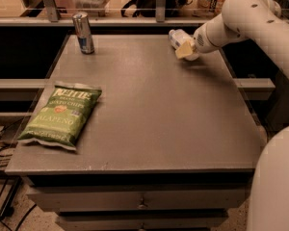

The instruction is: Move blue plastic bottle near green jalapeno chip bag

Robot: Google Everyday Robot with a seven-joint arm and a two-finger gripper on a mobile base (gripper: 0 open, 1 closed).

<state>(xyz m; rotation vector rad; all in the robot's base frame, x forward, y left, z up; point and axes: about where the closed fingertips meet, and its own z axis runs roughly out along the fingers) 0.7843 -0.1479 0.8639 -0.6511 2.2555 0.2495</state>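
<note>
The blue plastic bottle (177, 36), clear with a white-and-blue label, is at the far right of the table, tilted on the top. My gripper (186, 48), on the white arm coming in from the right, is closing on it, with one pale finger (184, 50) across the bottle's front. The green jalapeno chip bag (62, 115) lies flat at the table's left front, far from the bottle and the gripper.
A slim silver-and-blue can (83, 33) stands at the far left corner of the grey table (149, 119). A rail and a glass partition run behind the table. My white arm (260, 18) fills the right side, and drawers sit below the front edge.
</note>
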